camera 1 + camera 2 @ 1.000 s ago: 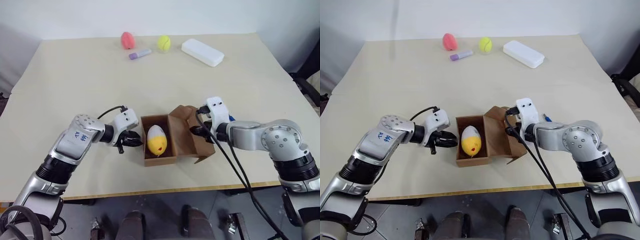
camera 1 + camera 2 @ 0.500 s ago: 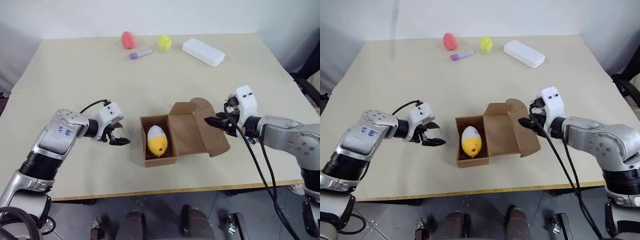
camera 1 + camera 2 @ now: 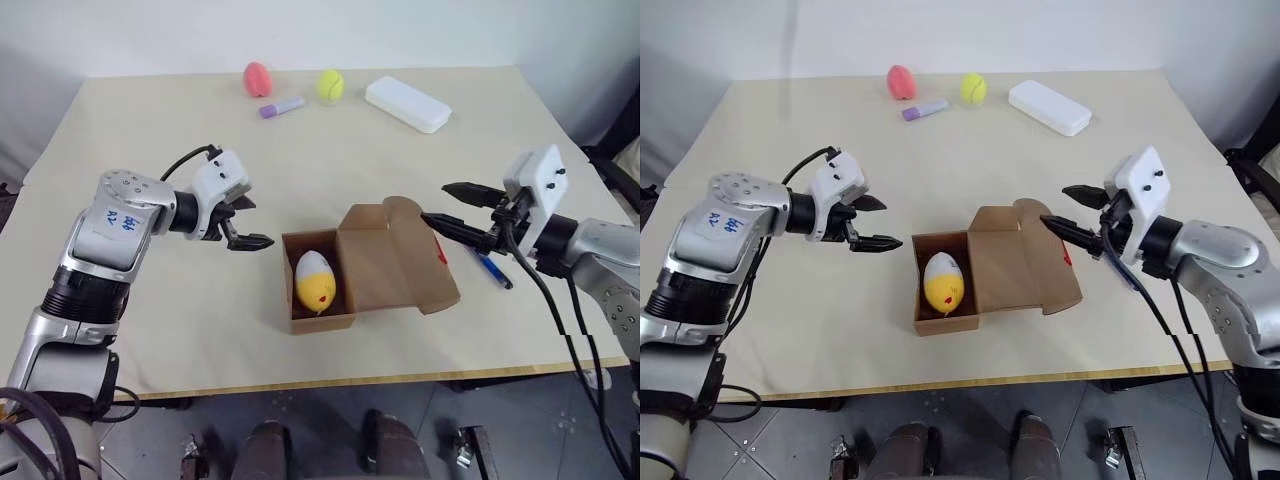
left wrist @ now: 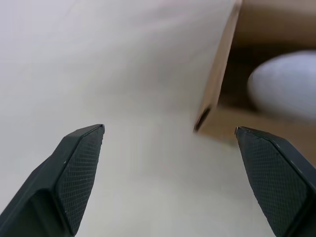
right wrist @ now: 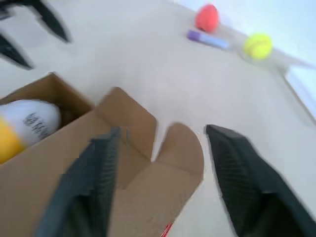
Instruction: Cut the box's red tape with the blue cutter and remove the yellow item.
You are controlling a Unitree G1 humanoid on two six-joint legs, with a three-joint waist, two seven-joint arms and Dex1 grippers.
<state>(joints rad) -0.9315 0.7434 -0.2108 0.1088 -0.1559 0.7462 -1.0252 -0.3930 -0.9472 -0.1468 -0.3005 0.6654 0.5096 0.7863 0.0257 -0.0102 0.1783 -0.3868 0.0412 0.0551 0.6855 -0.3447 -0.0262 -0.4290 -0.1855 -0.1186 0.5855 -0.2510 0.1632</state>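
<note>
pink egg, tennis ball, white case

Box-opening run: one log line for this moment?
box: open, lid folded right | yellow item: inside box | blue cutter: on table | left hand: open, empty | right hand: open, empty

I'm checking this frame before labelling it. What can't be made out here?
- The blue cutter: the right arm covers part of it in the head views.
- The red tape: a sliver shows past the edge of the box's opened lid.
- The yellow item: its underside is hidden by the box walls; the left wrist view cuts it at the frame edge.
- Printing on it, right wrist view: blurred, unreadable.
</note>
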